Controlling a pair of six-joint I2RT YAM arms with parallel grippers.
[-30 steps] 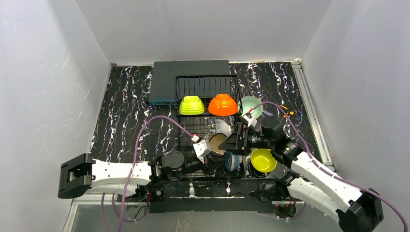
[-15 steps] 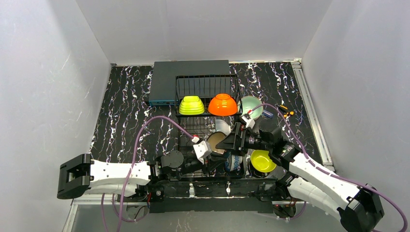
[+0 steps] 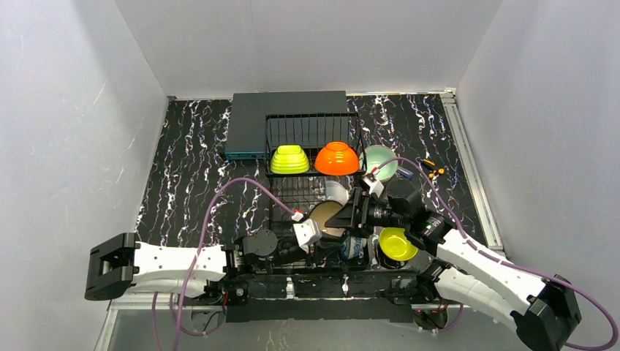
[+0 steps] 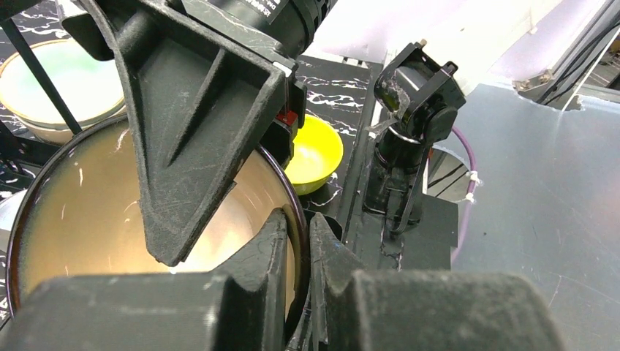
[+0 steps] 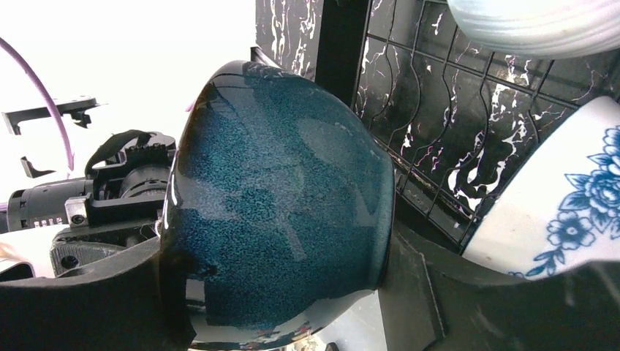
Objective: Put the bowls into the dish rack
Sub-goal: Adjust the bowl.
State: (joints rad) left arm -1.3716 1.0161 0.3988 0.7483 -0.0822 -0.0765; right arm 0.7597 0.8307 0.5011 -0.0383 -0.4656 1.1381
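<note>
**A:** Where is the teal bowl (image 5: 270, 168)?

**B:** It is tipped on its side over the lower front tier of the black wire dish rack (image 3: 307, 128), near a blue-flowered bowl (image 5: 556, 197).

**A:** Who holds it?

**B:** The left gripper (image 4: 296, 234) is clenched on its rim. The right gripper (image 5: 281, 248) has its jaws straddling the bowl from mouth to base. I cannot tell whether they grip it.

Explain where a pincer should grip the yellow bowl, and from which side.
Take the yellow bowl by its rim, from above, pinching the wall inside and out. It sits upright with its mouth open upward, and its round body looks too wide to span.
</note>
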